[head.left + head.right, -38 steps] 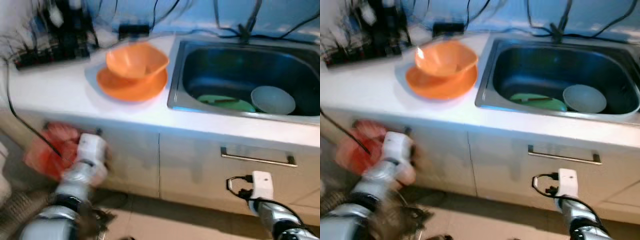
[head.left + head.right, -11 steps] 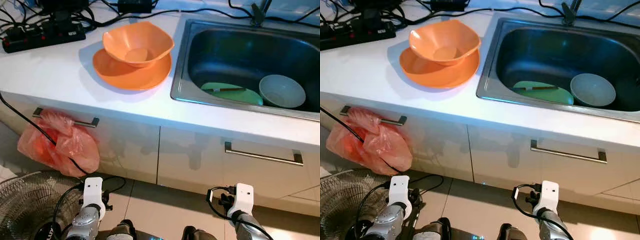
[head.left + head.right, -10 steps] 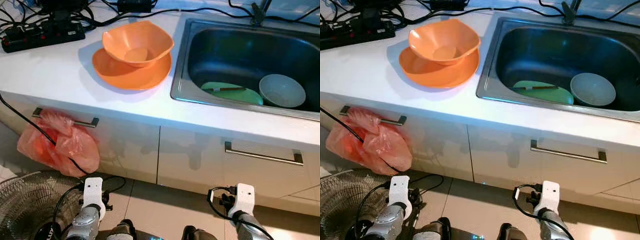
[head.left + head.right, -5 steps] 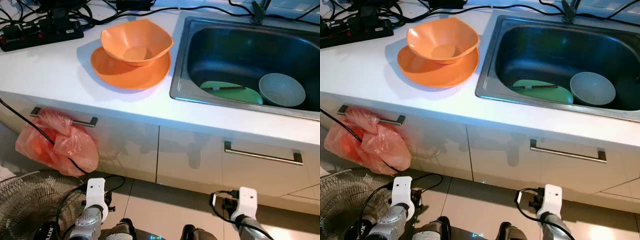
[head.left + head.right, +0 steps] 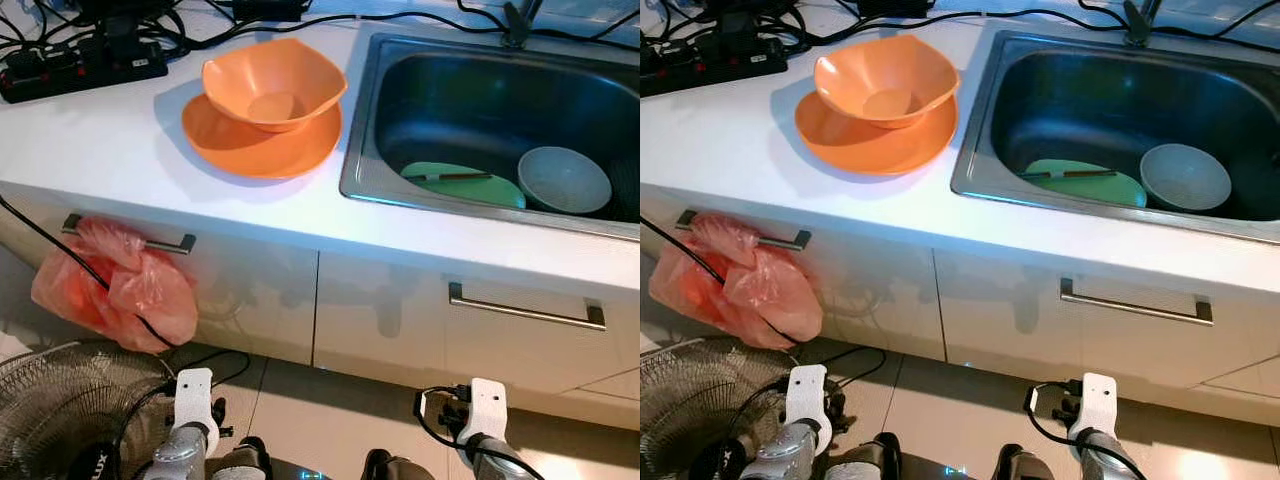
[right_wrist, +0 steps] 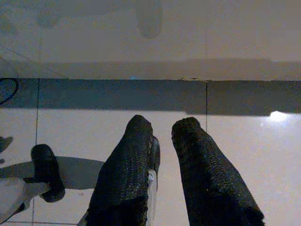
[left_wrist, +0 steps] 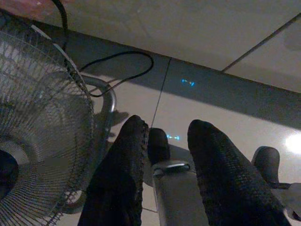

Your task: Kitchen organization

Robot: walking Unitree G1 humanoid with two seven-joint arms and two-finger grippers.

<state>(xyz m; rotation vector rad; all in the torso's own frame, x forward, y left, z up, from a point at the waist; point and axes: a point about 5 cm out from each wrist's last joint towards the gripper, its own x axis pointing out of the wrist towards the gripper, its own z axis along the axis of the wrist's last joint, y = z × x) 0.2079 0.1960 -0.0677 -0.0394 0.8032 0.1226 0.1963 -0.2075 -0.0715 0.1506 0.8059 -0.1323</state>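
Orange bowl point(image 5: 274, 83) sits inside an orange plate point(image 5: 260, 139) on the white counter point(image 5: 90, 150), close to the sink's point(image 5: 355, 150) left rim. Down in the steel basin lie a green plate point(image 5: 462, 186) near the front wall, with a thin utensil point(image 5: 452, 177) across it, and a pale bowl point(image 5: 564, 179) beside it toward the right. A power strip point(image 5: 75, 70) with tangled cables runs along the counter's back left edge. An orange plastic bag point(image 5: 115, 288) hangs from the left cabinet handle point(image 5: 135, 239), above a floor fan point(image 7: 42, 136). Both arms hang low over the tiled floor: left gripper point(image 7: 165, 136) with fingers spread apart, right gripper point(image 6: 162, 129) with fingers slightly parted, neither gripping a thing.
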